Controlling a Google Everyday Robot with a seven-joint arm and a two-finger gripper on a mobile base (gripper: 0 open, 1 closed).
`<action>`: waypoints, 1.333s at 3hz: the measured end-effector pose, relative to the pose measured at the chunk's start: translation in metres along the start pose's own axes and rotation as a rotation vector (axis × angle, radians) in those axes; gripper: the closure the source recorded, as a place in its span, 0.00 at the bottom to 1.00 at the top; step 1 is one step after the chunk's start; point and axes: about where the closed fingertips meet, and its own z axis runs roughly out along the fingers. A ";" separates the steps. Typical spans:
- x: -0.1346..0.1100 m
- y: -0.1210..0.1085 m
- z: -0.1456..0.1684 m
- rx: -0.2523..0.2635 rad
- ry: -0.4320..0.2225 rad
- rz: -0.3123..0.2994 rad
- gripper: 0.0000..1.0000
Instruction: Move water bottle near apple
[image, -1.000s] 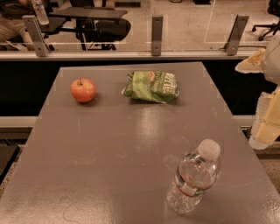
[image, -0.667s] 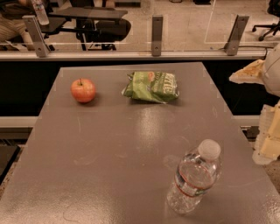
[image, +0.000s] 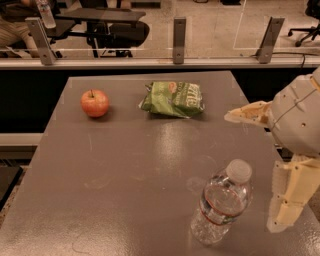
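camera view, lower right: my gripper (image: 252, 172) hangs, fingers apart, beside the upright water bottle (image: 220, 205); apple (image: 94, 103) upper left.

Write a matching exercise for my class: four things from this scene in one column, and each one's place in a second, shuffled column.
Things
1. bottle
2. apple
3. snack bag
4. gripper

Places
A. far left of the table
B. right edge of the view, fingers open, just right of the bottle
C. near right of the table, upright
D. far middle of the table

Pairs: 1-C, 2-A, 3-D, 4-B
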 end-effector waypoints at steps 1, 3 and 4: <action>-0.017 0.013 0.008 -0.050 -0.075 -0.047 0.00; -0.045 0.039 0.017 -0.142 -0.218 -0.100 0.03; -0.050 0.043 0.025 -0.164 -0.227 -0.111 0.25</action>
